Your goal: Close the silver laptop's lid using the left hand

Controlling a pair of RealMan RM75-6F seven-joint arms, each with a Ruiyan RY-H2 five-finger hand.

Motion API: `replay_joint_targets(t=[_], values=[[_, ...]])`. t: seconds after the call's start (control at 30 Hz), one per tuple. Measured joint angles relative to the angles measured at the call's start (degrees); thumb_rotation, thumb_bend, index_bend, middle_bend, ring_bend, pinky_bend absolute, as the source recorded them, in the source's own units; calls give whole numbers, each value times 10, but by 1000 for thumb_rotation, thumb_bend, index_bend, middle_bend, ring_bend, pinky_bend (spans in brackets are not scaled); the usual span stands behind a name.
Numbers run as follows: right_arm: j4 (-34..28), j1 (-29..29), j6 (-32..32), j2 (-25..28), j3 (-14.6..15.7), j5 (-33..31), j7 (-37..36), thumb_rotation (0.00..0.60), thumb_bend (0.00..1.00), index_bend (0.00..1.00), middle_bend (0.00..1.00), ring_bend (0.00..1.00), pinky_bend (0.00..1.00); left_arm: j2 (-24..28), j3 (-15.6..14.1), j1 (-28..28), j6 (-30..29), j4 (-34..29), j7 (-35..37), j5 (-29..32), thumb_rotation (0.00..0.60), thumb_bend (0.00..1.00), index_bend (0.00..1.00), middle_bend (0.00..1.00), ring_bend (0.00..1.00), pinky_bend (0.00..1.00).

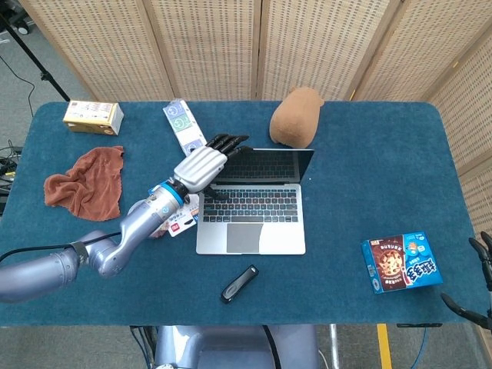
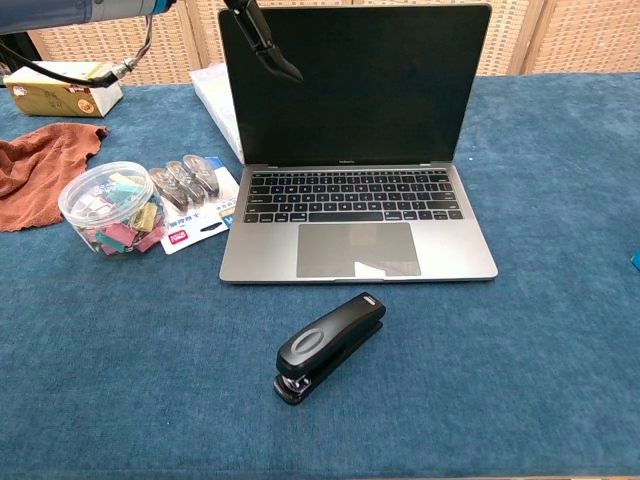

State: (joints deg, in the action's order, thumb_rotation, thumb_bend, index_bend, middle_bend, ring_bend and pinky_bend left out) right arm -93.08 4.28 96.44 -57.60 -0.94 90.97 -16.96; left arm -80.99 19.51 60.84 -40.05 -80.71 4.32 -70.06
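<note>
The silver laptop (image 1: 251,198) sat open at the center of the blue surface (image 1: 369,161), screen upright. The left robot hand (image 1: 203,164) hovered over the lid's upper-left corner, fingers extended and grasping nothing. At the lower-right edge, the right robot hand (image 1: 483,269) was barely visible; I cannot tell its state.

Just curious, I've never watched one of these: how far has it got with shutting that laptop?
Nothing is done yet: the laptop stands fully open. In hand: the left hand, fingers spread, is at the top left of the lid. Left to do: push the lid down onto the keyboard.
</note>
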Motion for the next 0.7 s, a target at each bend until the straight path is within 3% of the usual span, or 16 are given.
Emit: replay_joint_targets(t=[0.7], values=[[2,12,4,1,-1,-1,0,600,183,0,0,0,61,-11,-15,10,19,-1,32,30,600,92,174,2,34,35]])
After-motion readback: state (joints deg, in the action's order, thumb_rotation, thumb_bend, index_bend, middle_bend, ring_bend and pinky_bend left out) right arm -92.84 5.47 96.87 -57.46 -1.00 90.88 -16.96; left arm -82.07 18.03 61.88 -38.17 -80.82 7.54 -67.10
